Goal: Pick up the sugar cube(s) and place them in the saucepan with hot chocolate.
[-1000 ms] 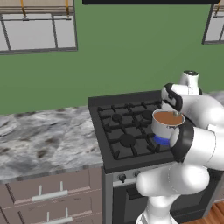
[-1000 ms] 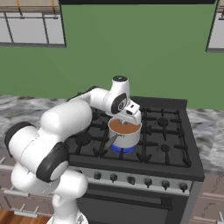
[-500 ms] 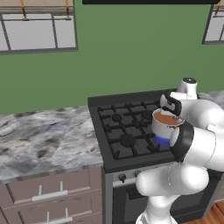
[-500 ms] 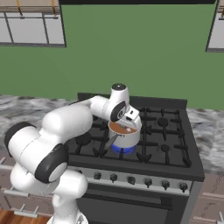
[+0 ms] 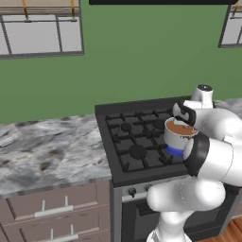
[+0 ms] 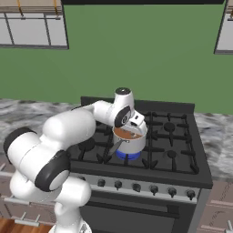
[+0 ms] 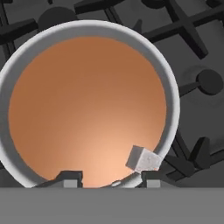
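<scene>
In the left base view, the saucepan (image 5: pixel 179 135) with hot chocolate stands on the black stove (image 5: pixel 142 146), over a blue flame at the front middle burner; the claw (image 5: pixel 185 113) hangs just above its far rim.

In the right base view, the claw (image 6: pixel 135 122) hovers over the saucepan (image 6: pixel 129 140), whose handle points forward-left.

In the hand view, the fingertips (image 7: pixel 70 178) stand spread, pinching nothing; the sugar cube (image 7: pixel 142 159) sits loose over the brown liquid, near the saucepan's (image 7: pixel 173 94) rim.
</scene>
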